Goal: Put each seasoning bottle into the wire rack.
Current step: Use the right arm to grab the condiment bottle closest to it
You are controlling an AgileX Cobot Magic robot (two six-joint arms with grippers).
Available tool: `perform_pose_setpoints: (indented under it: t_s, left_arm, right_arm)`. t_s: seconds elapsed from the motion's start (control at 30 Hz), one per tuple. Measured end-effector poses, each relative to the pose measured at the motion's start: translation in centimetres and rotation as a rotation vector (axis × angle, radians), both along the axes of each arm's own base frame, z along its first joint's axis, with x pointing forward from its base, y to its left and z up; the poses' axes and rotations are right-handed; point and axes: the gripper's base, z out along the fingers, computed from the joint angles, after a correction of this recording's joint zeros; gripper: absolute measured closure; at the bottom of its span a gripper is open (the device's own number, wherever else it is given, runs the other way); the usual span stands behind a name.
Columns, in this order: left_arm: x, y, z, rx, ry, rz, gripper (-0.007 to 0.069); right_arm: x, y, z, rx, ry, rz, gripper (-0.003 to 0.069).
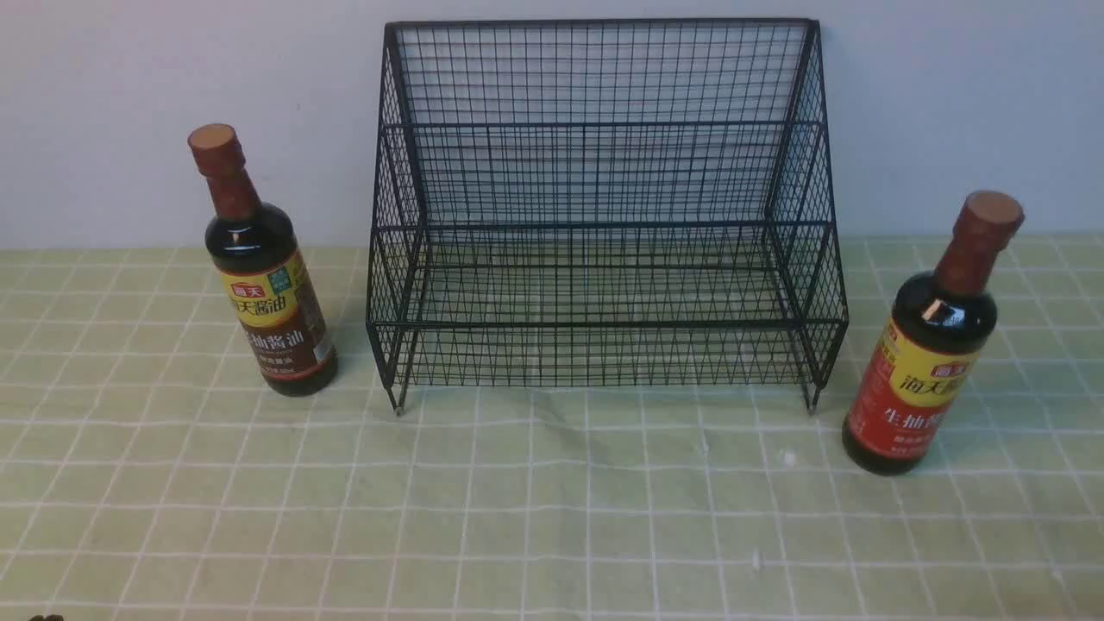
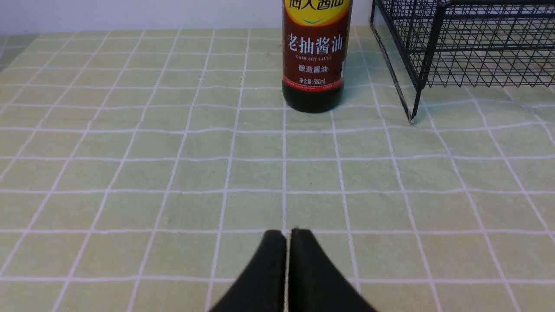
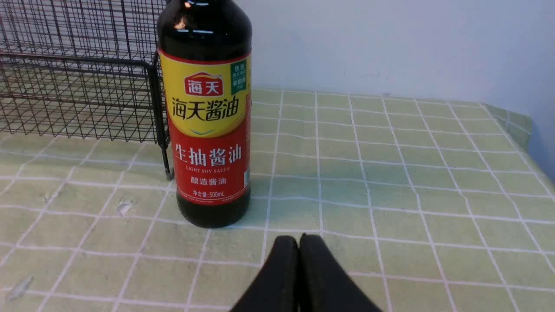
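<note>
The brown-label bottle (image 1: 263, 276) stands on the green checked cloth (image 1: 552, 500) just left of the wire rack (image 1: 604, 224), the red-label bottle (image 1: 927, 362) stands on its right side, and my left gripper (image 2: 288, 232) and right gripper (image 3: 298, 239) are both squeezed together, back from the bottles.

Ahead of the left gripper (image 2: 287, 234), the brown-label bottle (image 2: 314, 65) is cut off through the top part of its label, so its neck and cap fall outside the picture. The rack (image 2: 428, 56) beside it shows only one front corner. Ahead of the right gripper (image 3: 299, 240), the red-label bottle (image 3: 208, 130) is cut off at the shoulder and hides part of the rack's corner post. Only the tips of both grippers show. A dark speck (image 1: 47, 617) at the front view's bottom edge is too small to tell.
</note>
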Motion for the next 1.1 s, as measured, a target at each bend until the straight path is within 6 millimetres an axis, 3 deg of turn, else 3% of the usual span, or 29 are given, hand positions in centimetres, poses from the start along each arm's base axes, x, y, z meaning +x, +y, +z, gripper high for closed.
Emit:
perform_pose_setpoints:
  t_s: [0.7,0.8,0.93,1.1]
  left_arm:
    - [0.0,0.0,0.0,0.0,0.0,0.0,0.0631]
    - [0.0,0.0,0.0,0.0,0.0,0.0,0.0631]
    - [0.0,0.0,0.0,0.0,0.0,0.0,0.0631]
    - [0.0,0.0,0.0,0.0,0.0,0.0,0.0631]
  right_arm:
    - [0.0,0.0,0.1,0.018,-0.012,-0.001,0.0673]
    - [0.2,0.2,0.6,0.135,-0.101,-0.001,0.0673]
    - [0.1,-0.1,2.9,0.415,-0.361,-0.024,0.0673]
    - [-0.1,-0.6,4.1,0.524,-0.501,-0.049,0.0673]
